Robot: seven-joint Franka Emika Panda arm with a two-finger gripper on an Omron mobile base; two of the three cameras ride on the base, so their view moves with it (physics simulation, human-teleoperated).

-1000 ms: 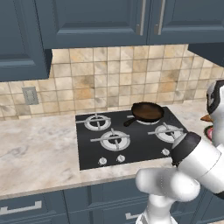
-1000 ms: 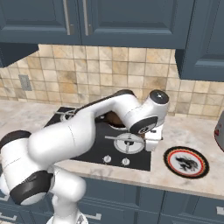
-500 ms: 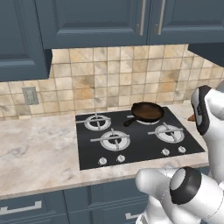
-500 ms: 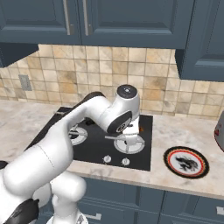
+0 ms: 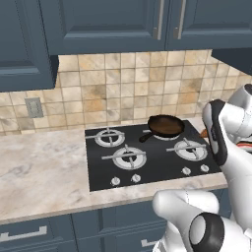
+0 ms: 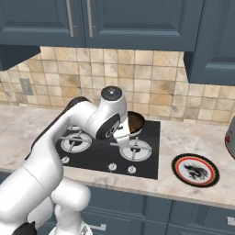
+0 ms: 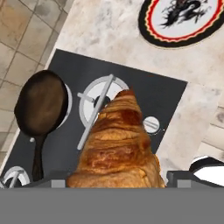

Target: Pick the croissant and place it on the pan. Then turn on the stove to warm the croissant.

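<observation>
Croissant (image 7: pixel 118 144) held clamped between the fingers above the stove (image 7: pixel 65 113); it should be lowered centrally into the empty pan (image 7: pixel 41 103) before release.

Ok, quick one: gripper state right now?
Gripper: closed on the croissant, carried above the stove; the pan is empty.

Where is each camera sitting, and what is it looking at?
Left base view: behind the arm's left, facing the stove and pan; white arm at right.
Right base view: behind its right, same stove; arm rises from lower left.
Hand view: on the hand, looking down past the croissant in the jaws.
All share the pan and stove.
</observation>
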